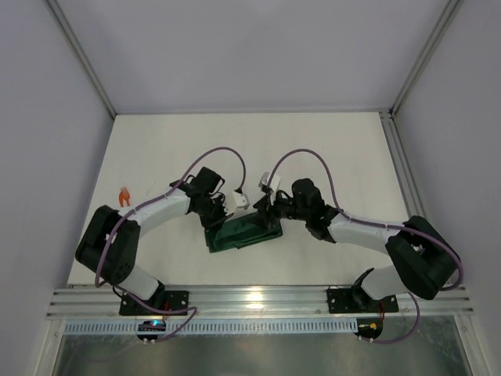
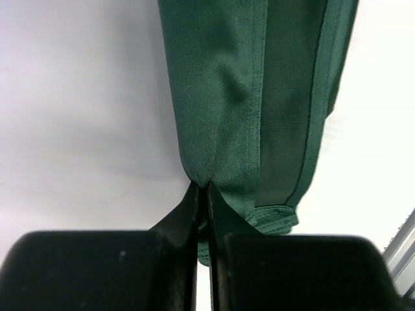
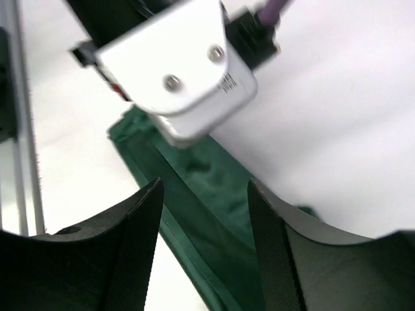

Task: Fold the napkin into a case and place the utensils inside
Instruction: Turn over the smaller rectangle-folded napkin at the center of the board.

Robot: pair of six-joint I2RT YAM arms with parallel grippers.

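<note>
One dark green napkin (image 1: pixel 243 233), folded to a narrow oblong, lies on the desk (image 1: pixel 329 149) near the middle of its front edge. The left tool (image 2: pixel 202 194) is pressed together on a cloth fold. The right tool (image 3: pixel 204 188) stands wide apart above the napkin, holding nothing. An orange utensil (image 1: pixel 124 196) lies well apart, at the left

Inspection finding: I can read no text, brand, number or sign in any view. One item noted: a small dark printed mark on the white bracket (image 3: pixel 188 78) just ahead of my right end effector (image 3: pixel 204 188), below a screw (image 3: pixel 216 54). It is too blurred to read.
</note>
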